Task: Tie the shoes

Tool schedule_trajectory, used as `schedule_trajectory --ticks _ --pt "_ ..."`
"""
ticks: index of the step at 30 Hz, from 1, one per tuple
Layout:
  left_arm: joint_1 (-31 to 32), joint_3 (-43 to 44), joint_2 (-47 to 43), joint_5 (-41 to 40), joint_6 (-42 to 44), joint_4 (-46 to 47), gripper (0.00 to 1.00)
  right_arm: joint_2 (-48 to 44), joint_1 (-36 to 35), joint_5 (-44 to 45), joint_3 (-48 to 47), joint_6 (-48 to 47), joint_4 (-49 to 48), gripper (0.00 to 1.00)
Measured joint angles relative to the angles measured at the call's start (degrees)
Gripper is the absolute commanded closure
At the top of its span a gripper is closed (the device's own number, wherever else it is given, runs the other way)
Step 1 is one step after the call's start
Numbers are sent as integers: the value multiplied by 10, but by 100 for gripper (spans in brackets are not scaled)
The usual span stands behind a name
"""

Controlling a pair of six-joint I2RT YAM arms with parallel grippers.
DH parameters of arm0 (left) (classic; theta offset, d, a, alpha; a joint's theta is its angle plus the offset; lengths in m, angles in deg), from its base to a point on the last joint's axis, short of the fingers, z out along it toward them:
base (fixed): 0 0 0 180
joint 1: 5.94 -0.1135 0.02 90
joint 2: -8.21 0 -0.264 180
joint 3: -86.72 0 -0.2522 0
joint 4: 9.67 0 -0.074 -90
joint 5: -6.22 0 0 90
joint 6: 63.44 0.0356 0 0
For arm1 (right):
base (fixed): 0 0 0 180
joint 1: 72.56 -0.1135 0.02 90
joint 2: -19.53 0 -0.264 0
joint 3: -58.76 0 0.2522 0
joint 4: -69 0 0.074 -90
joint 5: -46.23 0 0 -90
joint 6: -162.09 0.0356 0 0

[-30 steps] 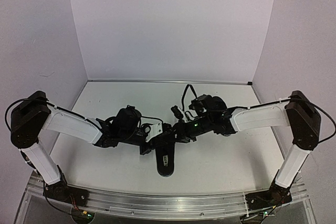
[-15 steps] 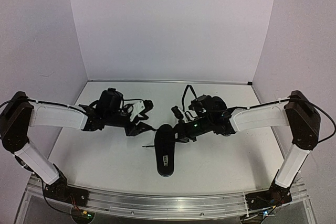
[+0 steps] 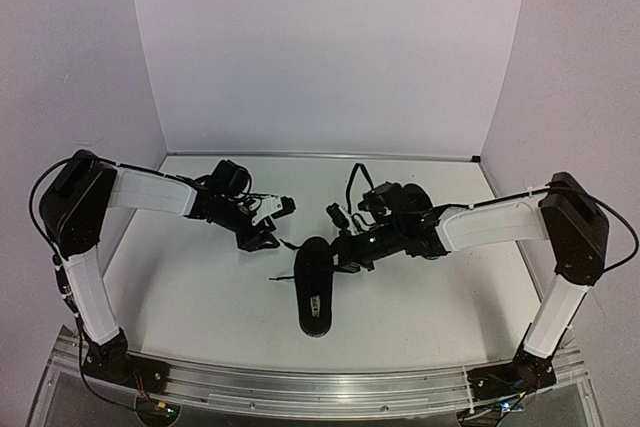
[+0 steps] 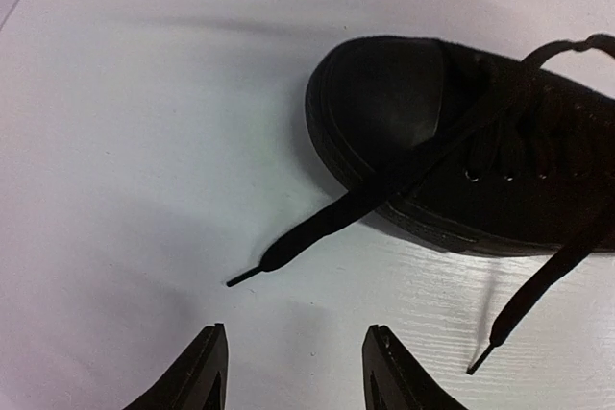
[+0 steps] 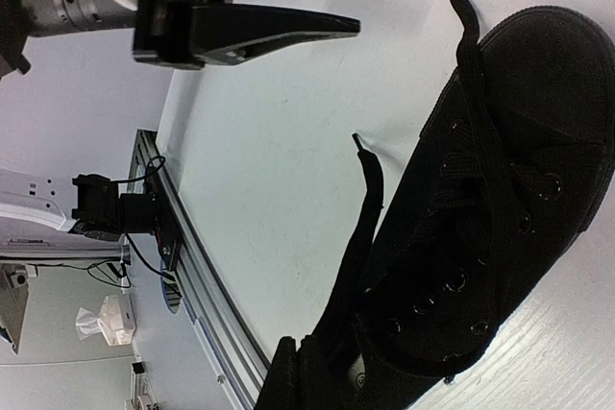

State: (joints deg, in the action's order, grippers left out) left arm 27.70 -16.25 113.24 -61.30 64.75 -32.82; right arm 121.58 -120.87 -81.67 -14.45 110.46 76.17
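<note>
One black shoe lies mid-table, toe to the far side; only this one of the shoes shows. Its toe cap fills the upper right of the left wrist view. One loose lace trails over the toe cap onto the table, and another lace end lies further right. My left gripper hovers open to the shoe's far left, its fingertips short of the lace tip with nothing between them. My right gripper is shut at the shoe's right side, where a lace runs into its fingers.
The white table ends in an aluminium rail along the near edge, also seen in the right wrist view as the rail. Pale walls close the back and both sides. The left gripper's finger crosses the right wrist view's top.
My left gripper opened, left the shoe and drew back to the far left. The right gripper closed fully and stayed at the shoe. The shoe has not moved.
</note>
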Motion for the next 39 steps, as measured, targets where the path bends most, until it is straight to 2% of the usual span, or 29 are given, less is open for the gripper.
schedule_trajectory --ticks 12,16,18,22,26,33,39 --pt "1 121 119 23 65 -71 47 8 0 1 0 0 0 100" --pt "3 148 152 29 74 -87 49 11 0 2 0 0 0 100" --pt "6 165 168 36 77 -96 55 11 0 2 0 0 0 100" --pt "11 194 186 42 77 -117 86 11 0 2 0 0 0 100" --pt "13 199 188 44 62 -118 99 11 0 4 0 1 0 100" --pt "13 105 105 34 -18 -96 100 11 0 11 0 2 0 100" --pt "16 21 -62 8 -143 -56 100 11 0 18 0 3 0 100"
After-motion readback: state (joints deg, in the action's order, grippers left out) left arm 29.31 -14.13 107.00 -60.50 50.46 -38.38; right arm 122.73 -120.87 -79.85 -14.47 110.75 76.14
